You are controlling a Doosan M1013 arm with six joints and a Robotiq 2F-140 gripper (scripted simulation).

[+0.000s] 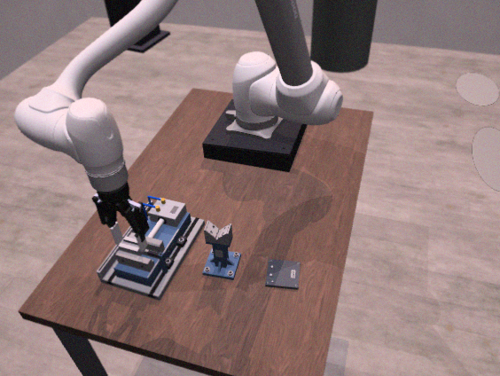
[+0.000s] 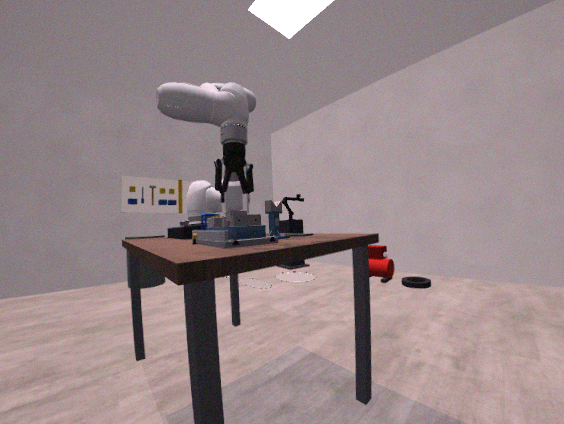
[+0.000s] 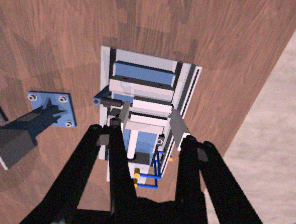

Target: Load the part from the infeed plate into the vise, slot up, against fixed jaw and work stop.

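gripper: the black two-finger gripper points straight down over the vise. Its jaws are about half open and have hold of nothing.
fingers: from the wrist view, the fingertips sit one off each short end of the part. Can't tell if the pads brush it.
part: the pale grey rectangular metal block is down inside the grey-and-blue machine vise, in the gap between the vise's two jaws, lying crosswise to the cylinder rod.
jaws vs part: the fixed vise jaw is on the far side from the air cylinder, and the block looks to be right up against it. The moving vise jaw is on the cylinder side, and honestly it's too cramped to tell whether there's a gap there.
work stop: the short dark rod pokes in from the V-block side and ends just beside the block's end. Whether they touch is too small to call.
slot: can't make it out from any view.
air cylinder: the grey box with blue hoses and yellow fittings sits at the vise end nearest the arm's base.
V-block: the grey V-shaped rest on a blue base plate stands just beside the vise.
infeed plate: the dark grey flat square plate lies well apart, beyond the V-block.
table: everything sits on the brown wooden table.
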